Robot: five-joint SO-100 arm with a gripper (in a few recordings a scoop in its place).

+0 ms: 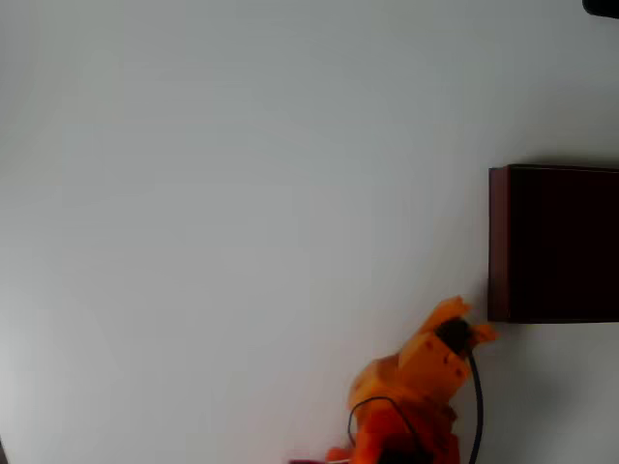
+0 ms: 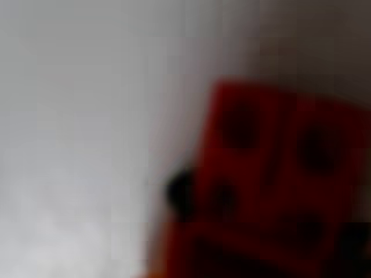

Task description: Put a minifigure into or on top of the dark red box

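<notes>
**Gripper beside the box's near corner**

Reaching up from the bottom edge of the overhead view, the orange gripper (image 1: 462, 327) sits on the white table (image 1: 242, 193) just left of the lower-left corner of the dark red box (image 1: 553, 242) — close to touching, though contact is unclear. Whether the jaws are parted or clamped cannot be told. The wrist view is badly blurred: a red shape with dark spots (image 2: 278, 174) fills its right half — possibly the minifigure, too smeared to confirm.
</notes>
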